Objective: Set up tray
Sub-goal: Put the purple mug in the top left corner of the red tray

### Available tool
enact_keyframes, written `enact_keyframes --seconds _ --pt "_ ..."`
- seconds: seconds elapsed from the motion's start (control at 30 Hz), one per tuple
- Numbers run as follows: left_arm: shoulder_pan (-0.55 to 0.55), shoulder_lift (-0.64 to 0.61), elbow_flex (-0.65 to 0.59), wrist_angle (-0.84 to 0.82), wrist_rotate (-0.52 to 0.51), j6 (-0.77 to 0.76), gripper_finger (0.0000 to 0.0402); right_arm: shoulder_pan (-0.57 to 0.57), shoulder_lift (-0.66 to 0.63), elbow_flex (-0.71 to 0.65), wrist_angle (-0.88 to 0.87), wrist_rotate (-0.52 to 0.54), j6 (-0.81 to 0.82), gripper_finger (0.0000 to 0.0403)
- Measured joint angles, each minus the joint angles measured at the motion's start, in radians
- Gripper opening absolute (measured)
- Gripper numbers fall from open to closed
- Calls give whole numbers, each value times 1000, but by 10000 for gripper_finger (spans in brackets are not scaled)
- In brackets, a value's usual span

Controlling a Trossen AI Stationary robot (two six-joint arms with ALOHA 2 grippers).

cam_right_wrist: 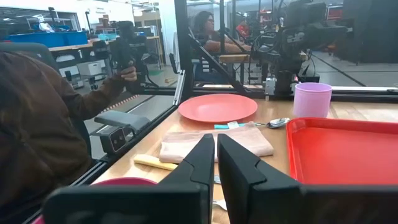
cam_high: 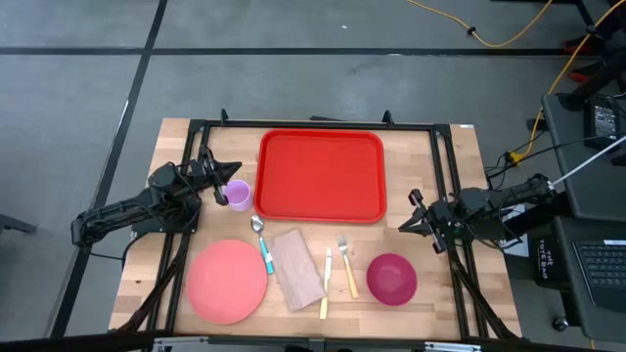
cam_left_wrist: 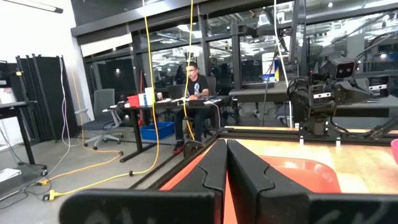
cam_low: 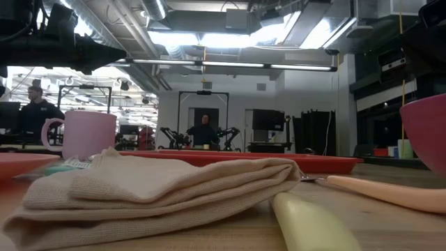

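The red tray (cam_high: pixel 323 176) lies flat at the far middle of the table and also shows in the right wrist view (cam_right_wrist: pixel 348 155). My left gripper (cam_high: pixel 223 176) hovers shut, level, at the tray's left, beside a purple cup (cam_high: pixel 238 194). My right gripper (cam_high: pixel 411 217) hovers shut, level, off the tray's near right corner. Along the near edge lie a pink plate (cam_high: pixel 227 281), a teal-handled spoon (cam_high: pixel 262 244), a folded beige napkin (cam_high: pixel 297 267), a yellow knife (cam_high: pixel 325 284), a fork (cam_high: pixel 347 264) and a magenta bowl (cam_high: pixel 391 278).
A black frame (cam_high: pixel 445 176) runs round the table's far and side edges. A person in a brown sleeve (cam_right_wrist: pixel 37 124) sits close to the table's near side, hand raised (cam_right_wrist: pixel 127 71). Other people sit at desks in the room beyond.
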Motion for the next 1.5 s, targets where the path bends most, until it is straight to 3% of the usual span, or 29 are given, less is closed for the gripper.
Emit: enact_keyframes --seconds 0.17,0.33,0.5,1.13,1.23,1.37,1.5 --pt "0 0 0 0 0 0 6 0 0 0 0 12 -33 26" --pt "0 0 0 0 0 0 6 0 0 0 24 179 -152 26" --pt "0 0 0 0 0 0 6 -1 0 0 39 317 -78 26" --pt "-2 0 0 0 16 44 6 -1 0 0 41 323 27 26" --pt "-2 0 0 0 65 17 5 -1 0 0 41 332 7 26" --pt "-3 1 6 -42 185 -8 1 -1 0 0 68 431 -18 26" --pt "-3 6 34 -110 168 -8 2 -1 7 3 99 437 -25 26"
